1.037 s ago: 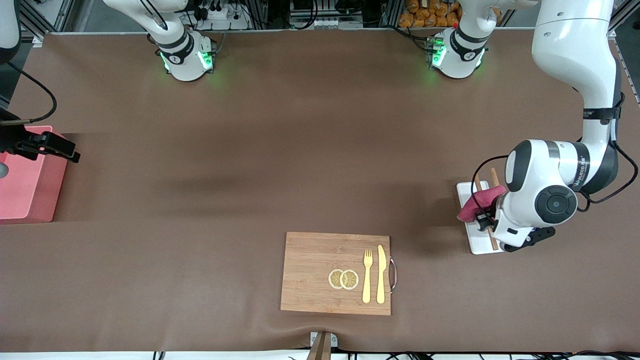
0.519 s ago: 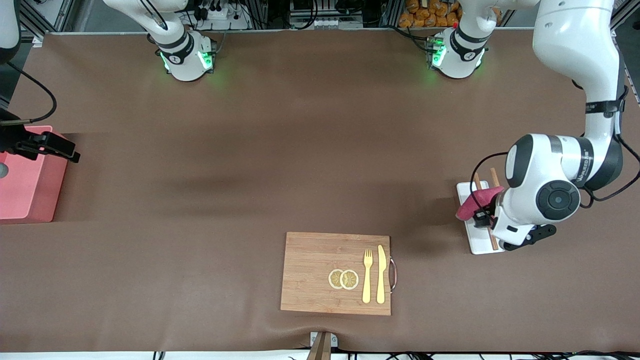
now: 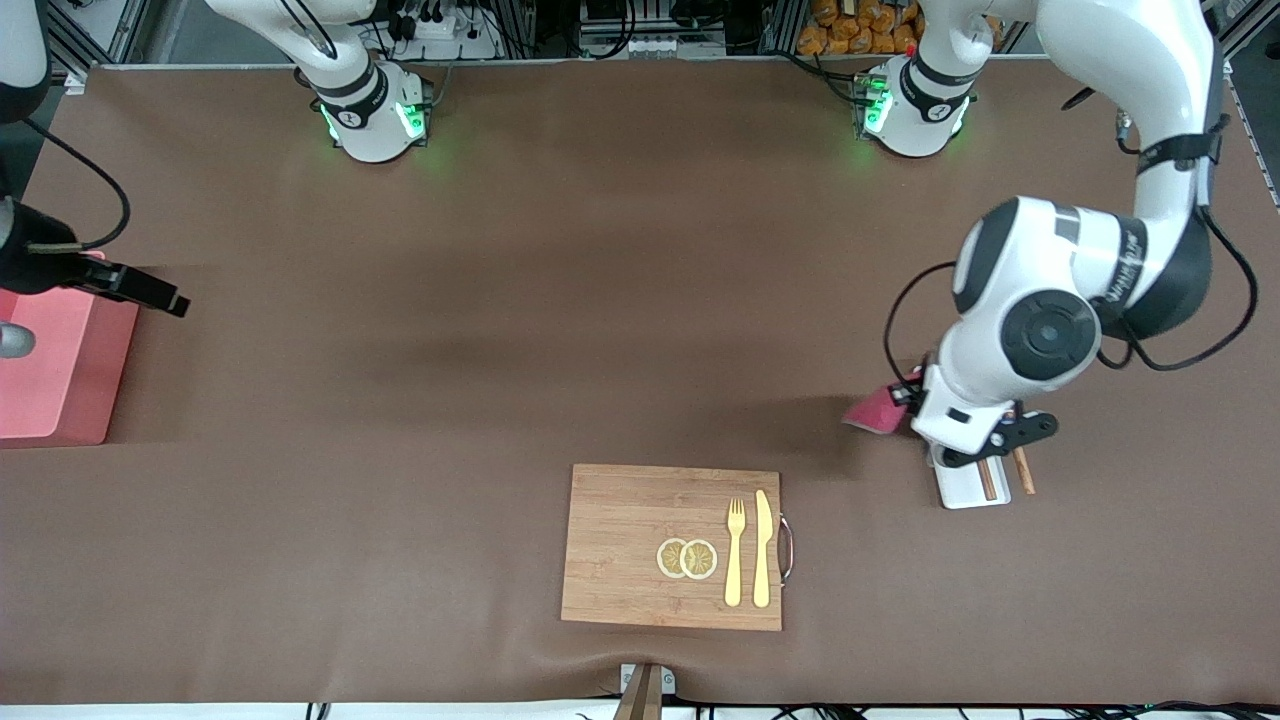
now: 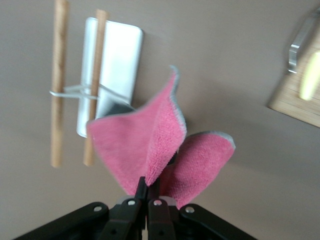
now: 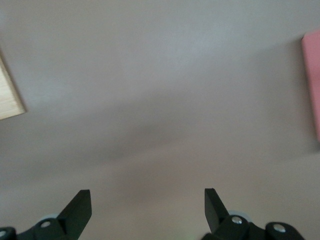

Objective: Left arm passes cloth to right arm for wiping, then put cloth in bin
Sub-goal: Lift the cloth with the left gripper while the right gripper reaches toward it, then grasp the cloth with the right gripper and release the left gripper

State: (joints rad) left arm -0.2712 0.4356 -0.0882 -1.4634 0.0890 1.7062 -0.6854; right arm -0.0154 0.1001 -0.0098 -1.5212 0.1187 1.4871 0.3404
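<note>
The left tool [image 4: 145, 200] is clamped on the cloth [image 4: 155, 145], lifted just off the white tray [image 3: 962, 484] at the desk's [image 3: 560, 300] 3 o'clock end. Handover, wiping and binning all remain. The right tool [image 5: 147, 210] hangs spread open and empty beside the bin [image 3: 55, 365], at 9 o'clock. Only the left wrist view shows the pinch; the front view probably hides it.

cloth [image 4: 150, 145]: fuzzy pink fabric | board [image 3: 672, 546]: matt wood | bin [image 3: 50, 360]: smooth plastic | desk [image 3: 560, 300]: matt brown
</note>
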